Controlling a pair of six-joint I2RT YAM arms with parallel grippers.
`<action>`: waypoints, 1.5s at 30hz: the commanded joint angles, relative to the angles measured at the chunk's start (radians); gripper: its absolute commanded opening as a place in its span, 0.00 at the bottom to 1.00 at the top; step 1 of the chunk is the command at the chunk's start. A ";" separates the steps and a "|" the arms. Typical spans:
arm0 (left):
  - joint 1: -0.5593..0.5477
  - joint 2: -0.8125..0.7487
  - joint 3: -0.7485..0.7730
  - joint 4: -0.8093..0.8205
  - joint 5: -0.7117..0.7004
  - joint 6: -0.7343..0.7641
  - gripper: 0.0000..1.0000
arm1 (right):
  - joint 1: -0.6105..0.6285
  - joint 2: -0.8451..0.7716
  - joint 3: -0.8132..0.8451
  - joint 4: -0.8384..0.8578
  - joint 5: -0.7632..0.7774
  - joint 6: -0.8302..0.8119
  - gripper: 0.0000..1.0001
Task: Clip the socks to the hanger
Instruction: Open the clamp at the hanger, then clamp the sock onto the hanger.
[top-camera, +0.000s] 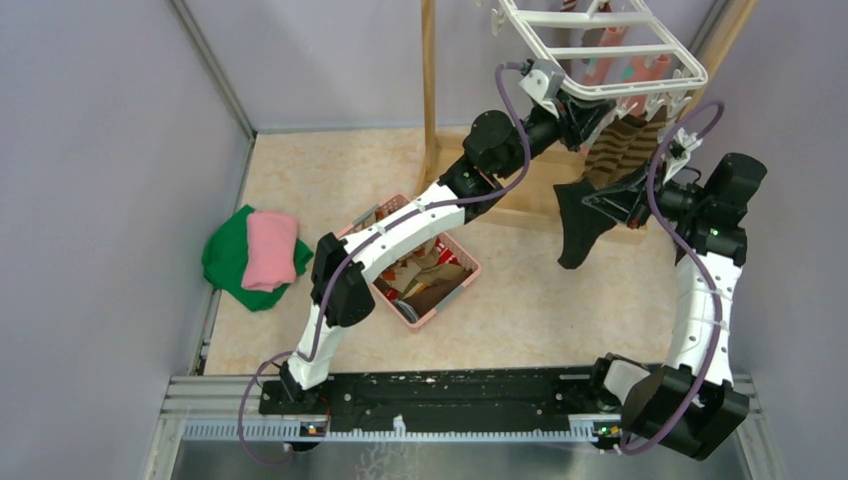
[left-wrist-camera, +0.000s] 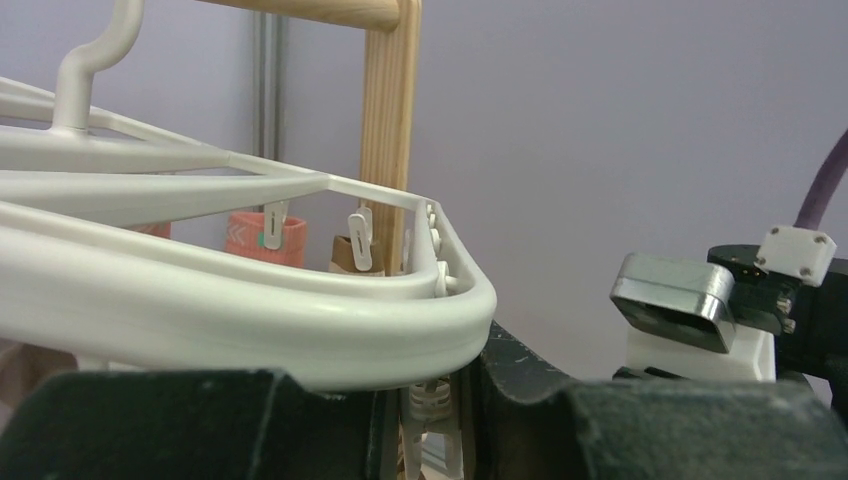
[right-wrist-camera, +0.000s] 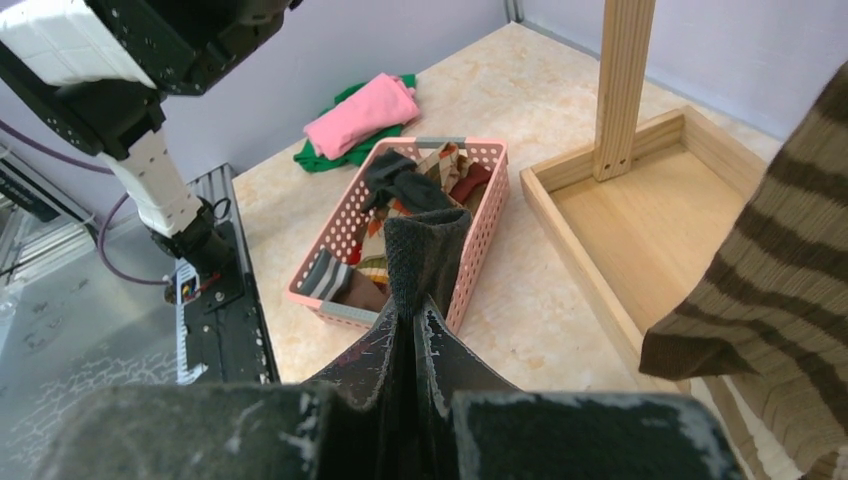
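Left fingers (left-wrist-camera: 200, 420) sit just under the near rim of the white hanger (left-wrist-camera: 250, 330), pinched on one small white clip (left-wrist-camera: 432, 425) that fills the narrow gap between them. Right fingers (right-wrist-camera: 470, 375) are pressed together on the cuff of a black sock (right-wrist-camera: 425, 260), which dangles below them in the overhead view, beside the wooden stand (top-camera: 430, 90) and clear of the surface (top-camera: 330, 170). The hanger hangs high at the back right. A brown striped sock (top-camera: 625, 150) hangs from it just beside the black one, and a pink sock (left-wrist-camera: 265, 240) is clipped farther back. More socks lie in the pink basket (top-camera: 470, 270) under the left arm. Folded green and pink cloths (top-camera: 250, 255) lie at the far left.
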 joint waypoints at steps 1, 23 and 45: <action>0.006 -0.035 0.031 0.009 0.024 -0.049 0.04 | 0.000 0.028 0.081 0.093 0.032 0.122 0.00; 0.062 -0.055 -0.040 0.140 0.142 -0.315 0.02 | 0.079 0.147 -0.257 1.980 0.379 1.749 0.00; 0.086 -0.068 -0.083 0.253 0.194 -0.490 0.01 | 0.112 0.206 -0.285 1.980 0.587 1.848 0.00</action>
